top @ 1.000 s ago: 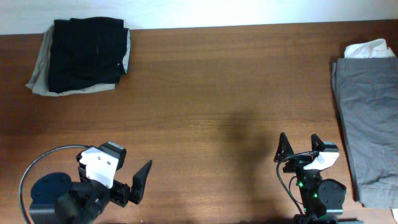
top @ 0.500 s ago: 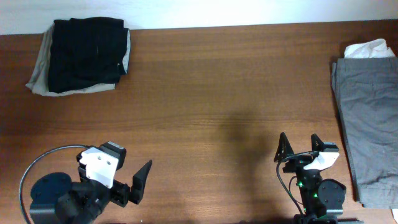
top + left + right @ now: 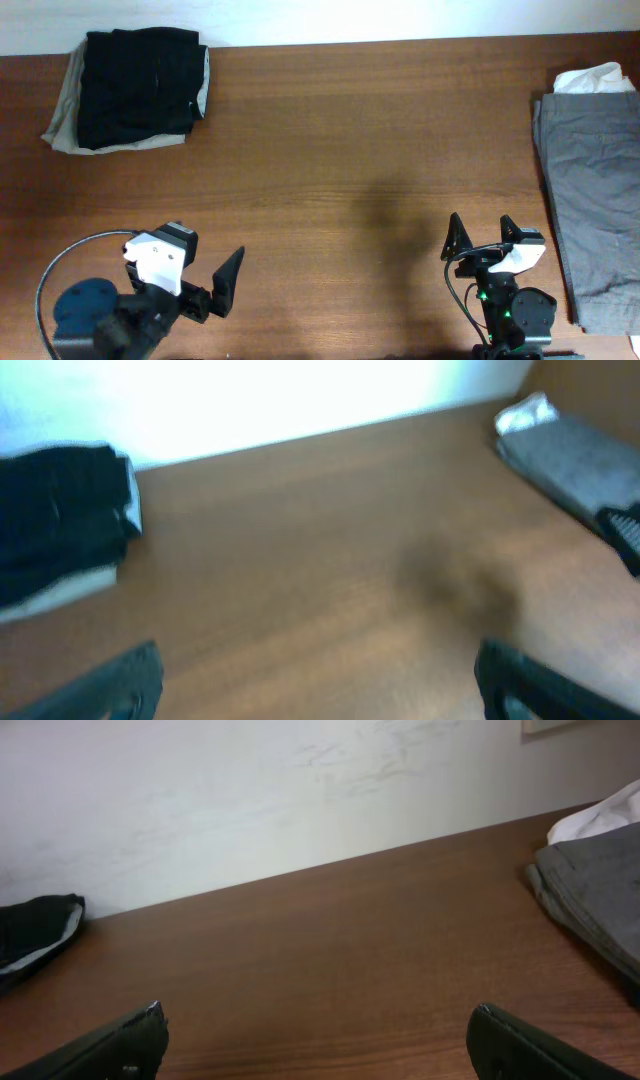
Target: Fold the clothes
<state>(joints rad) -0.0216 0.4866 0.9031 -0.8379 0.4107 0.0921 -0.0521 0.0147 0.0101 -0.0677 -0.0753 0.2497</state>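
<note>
The black garment (image 3: 135, 85) lies folded at the table's far left corner, on top of a beige garment (image 3: 62, 125). It also shows in the left wrist view (image 3: 55, 520) and at the left edge of the right wrist view (image 3: 35, 925). My left gripper (image 3: 208, 288) is open and empty near the front left edge, far from the black garment; in its blurred wrist view its fingers (image 3: 320, 685) are spread wide. My right gripper (image 3: 482, 238) is open and empty at the front right, its fingers (image 3: 320, 1045) over bare wood.
A grey garment (image 3: 590, 190) lies flat along the right edge, with a white cloth (image 3: 595, 78) behind it. Both show in the right wrist view: grey (image 3: 600, 880), white (image 3: 612, 812). The wooden table (image 3: 350, 150) ends at a white wall at the back.
My left arm has shifted slightly near the front left edge, and its wrist view is blurred. The right arm and the garments have not moved.
</note>
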